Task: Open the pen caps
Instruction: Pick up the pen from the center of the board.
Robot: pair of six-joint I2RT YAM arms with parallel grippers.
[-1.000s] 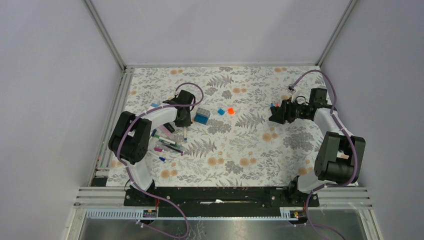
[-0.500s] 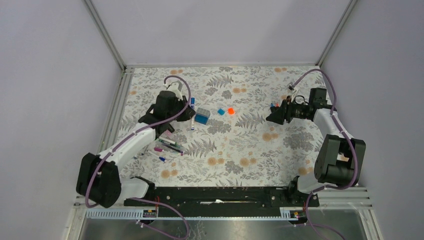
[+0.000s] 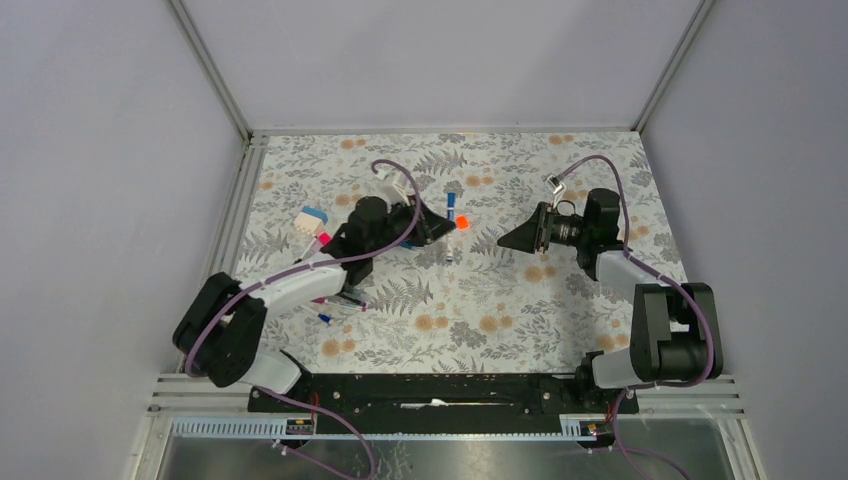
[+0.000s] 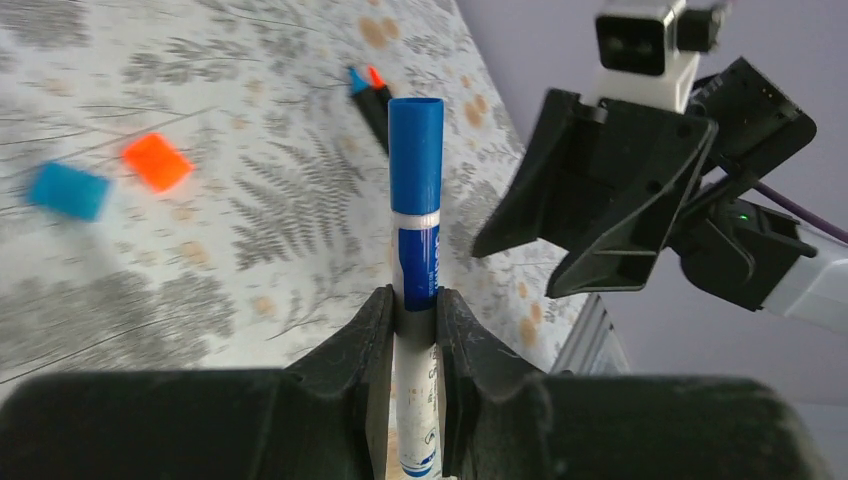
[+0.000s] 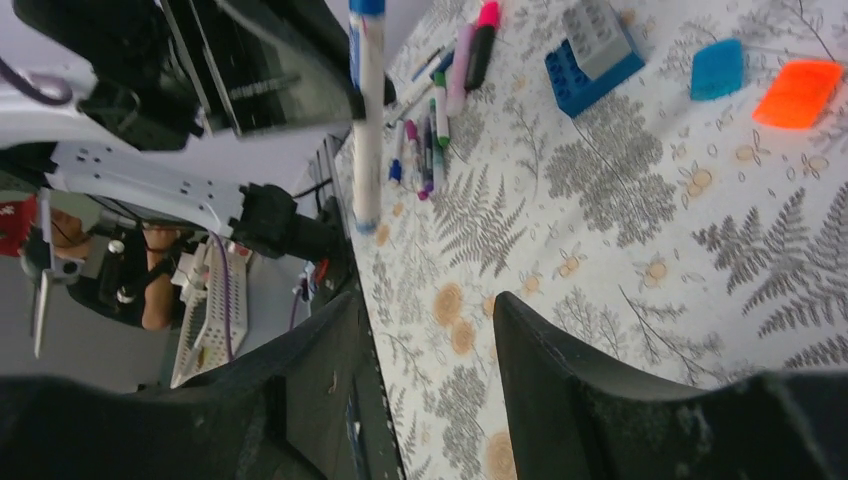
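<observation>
My left gripper point(image 4: 415, 308) is shut on a white pen barrel point(image 4: 417, 262) with a blue label. The pen's blue cap point(image 4: 415, 150) sticks out past the fingers. In the top view this gripper point(image 3: 446, 228) holds the pen point(image 3: 451, 200) above the middle of the table. My right gripper point(image 3: 512, 240) is open and empty, just right of the pen and facing it; it also shows in the left wrist view point(image 4: 600, 200). The right wrist view shows its spread jaws point(image 5: 428, 305) and the held pen point(image 5: 367, 110) ahead. A loose orange block point(image 3: 462, 223) and a loose blue block point(image 5: 717, 68) lie on the cloth.
A blue-and-grey block point(image 5: 595, 45) sits beyond the loose blocks. Several pens lie in a pile point(image 3: 335, 295) at the left, also seen in the right wrist view point(image 5: 430, 130). Another capped pen point(image 4: 370, 95) lies at the right. The floral cloth point(image 3: 480, 320) is bounded by metal rails.
My left arm has swung right from the pen pile to the table's middle, carrying the blue-capped pen. My right gripper has moved left toward it.
</observation>
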